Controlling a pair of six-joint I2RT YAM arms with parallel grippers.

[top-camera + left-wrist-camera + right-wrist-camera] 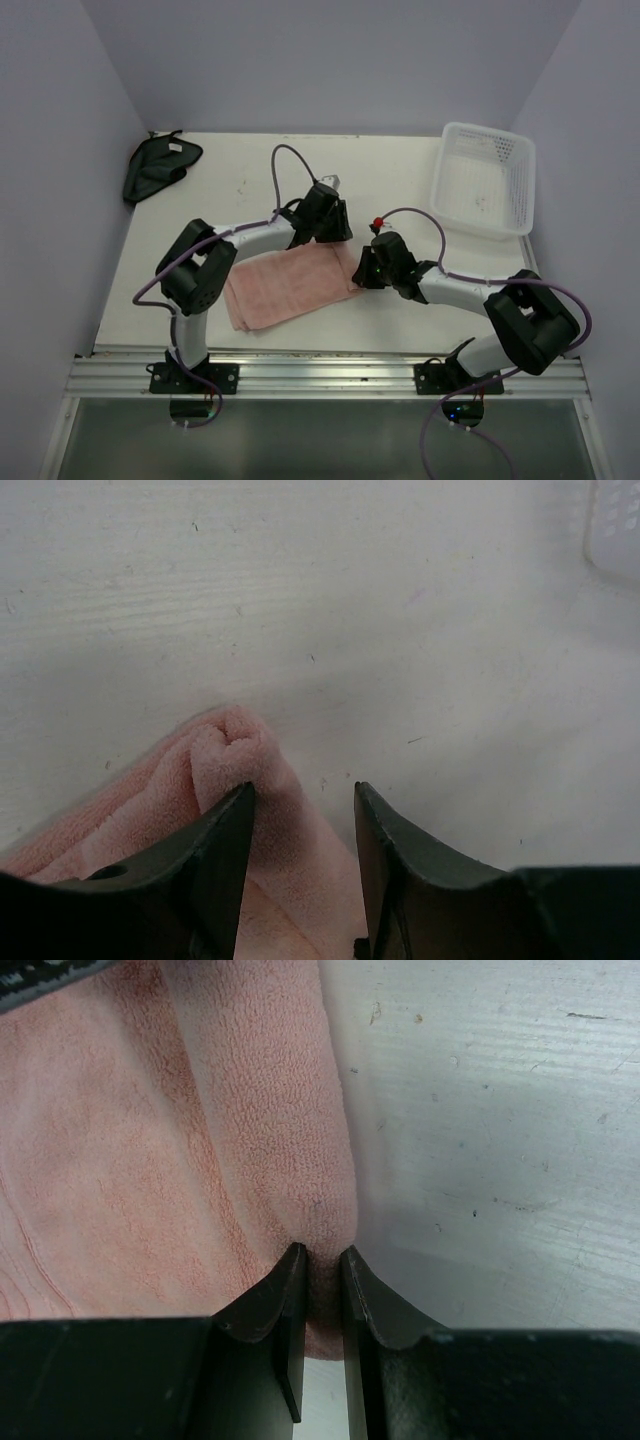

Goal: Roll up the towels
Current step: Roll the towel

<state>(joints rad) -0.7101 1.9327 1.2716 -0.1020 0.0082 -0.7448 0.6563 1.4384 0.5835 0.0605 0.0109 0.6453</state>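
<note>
Tightly, right pincer [322,1256] nips edge of pink towel [150,1160].

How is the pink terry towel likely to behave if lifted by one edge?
Probably floppy: the pink terry towel bunches where the right claw pinches its edge. Likely grippy, not slippery, given its nubby pile. Lying flat, it shouldn't roll.

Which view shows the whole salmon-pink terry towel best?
Top external: the salmon-pink terry towel lies between the arms, outline mostly visible. Left wrist shows one bunched corner; right wrist, a fold pinched between its fingers.
</note>
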